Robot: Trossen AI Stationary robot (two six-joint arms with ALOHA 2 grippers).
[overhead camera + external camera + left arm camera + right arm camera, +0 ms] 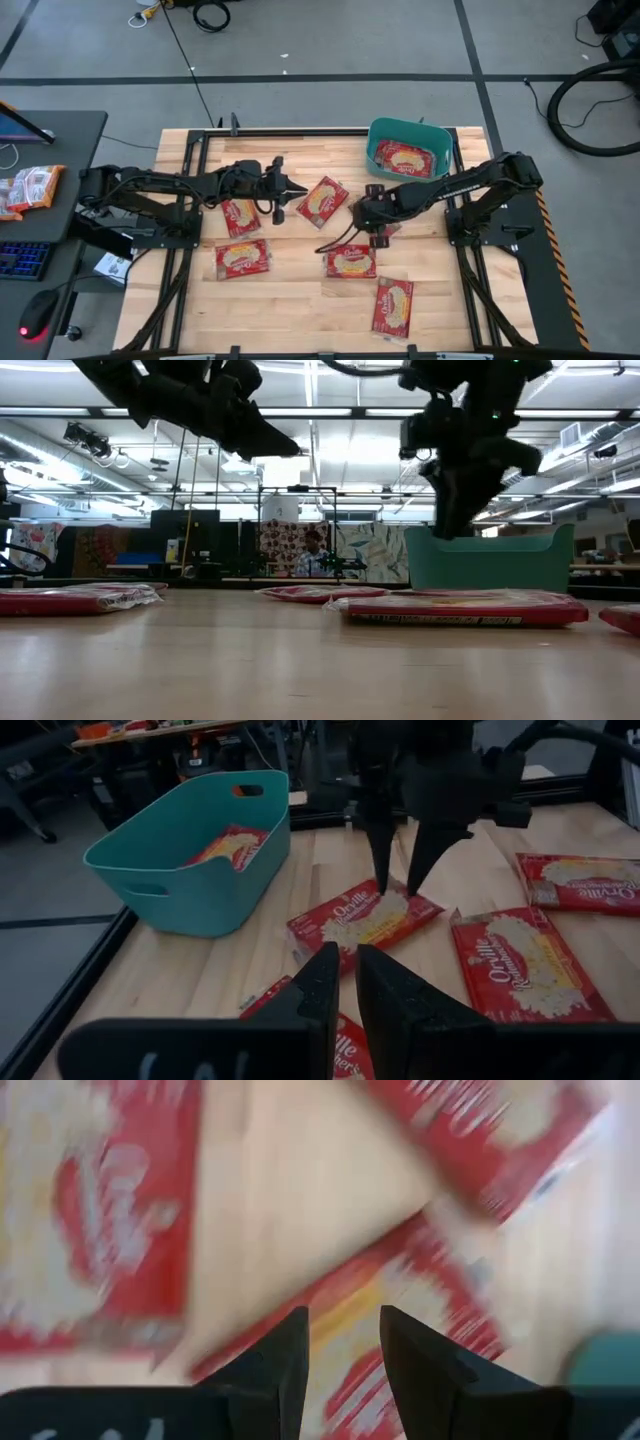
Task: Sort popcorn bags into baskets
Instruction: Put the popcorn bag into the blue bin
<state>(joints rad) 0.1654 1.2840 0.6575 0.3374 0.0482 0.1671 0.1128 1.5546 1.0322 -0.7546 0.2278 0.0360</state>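
The teal basket (377, 150) stands at the table's far right with popcorn bags (403, 158) lying flat inside; it also shows in the left wrist view (190, 870). Several more red popcorn bags lie flat on the table: (240, 215), (243, 257), (322, 200), (351, 262), (394, 305). My right gripper (402, 885) is open and points down, a little above another bag (365, 920) that the arm mostly hides in the high view; it touches nothing. My left gripper (347, 982) is shut and empty, raised over the table's middle left (295, 190).
A desk with a keyboard, a mouse and more packets (30, 188) stands beyond the table's left edge. Black frame rails (460, 270) run along both sides of the table. Bare wood (290, 300) lies toward the near edge.
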